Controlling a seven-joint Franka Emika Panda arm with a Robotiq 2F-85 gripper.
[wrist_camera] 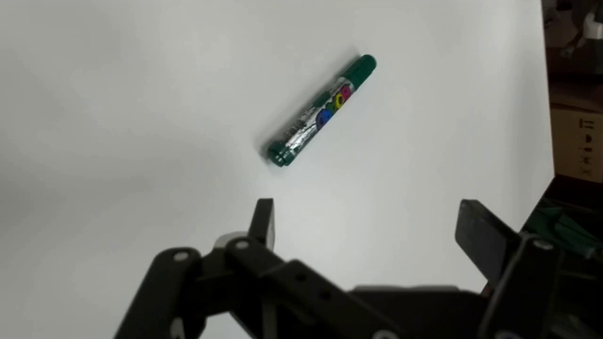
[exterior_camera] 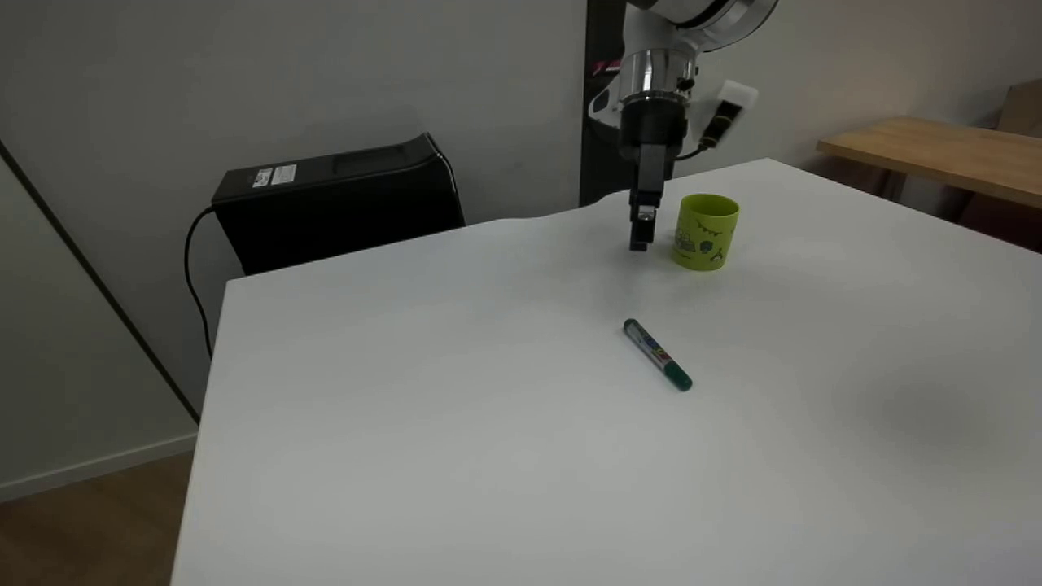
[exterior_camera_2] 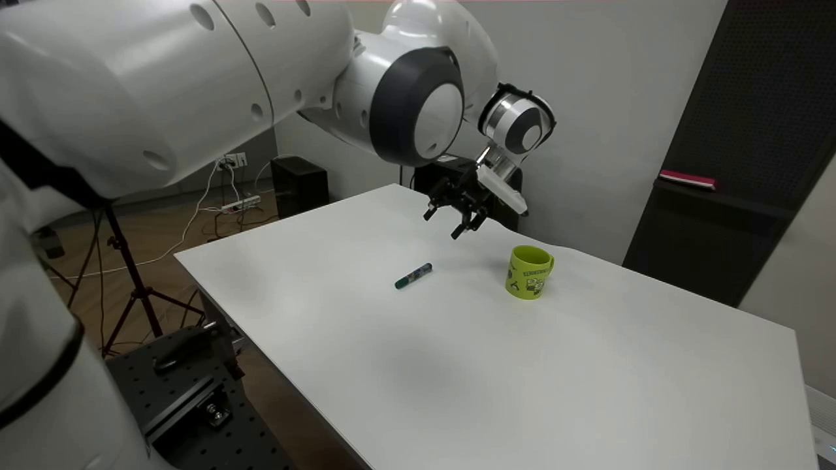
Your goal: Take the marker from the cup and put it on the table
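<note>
Nearest to the camera is the white robot arm (exterior_camera_2: 196,85), which fills the upper left part of an exterior view. Its end effector (exterior_camera_2: 443,222) hangs in the air above the desk (exterior_camera_2: 588,378), and the two fingers (wrist_camera: 485,240) stand wide apart; in the wrist view, white desk surface can be seen between them. The marker (wrist_camera: 321,111) lies on the desk, outside of the cup (exterior_camera: 705,234) and apart from it. It has dark green ends and a silvery body with small coloured pictures. The cup is lime-green, it stands upright, and in both exterior views dark drawings can be seen on its side. Beside the desk stands a black device (exterior_camera: 350,213) with white labels (exterior_camera: 284,174) on its top, and a tripod (exterior_camera_2: 140,292) stands on the floor (exterior_camera_2: 147,232).
</note>
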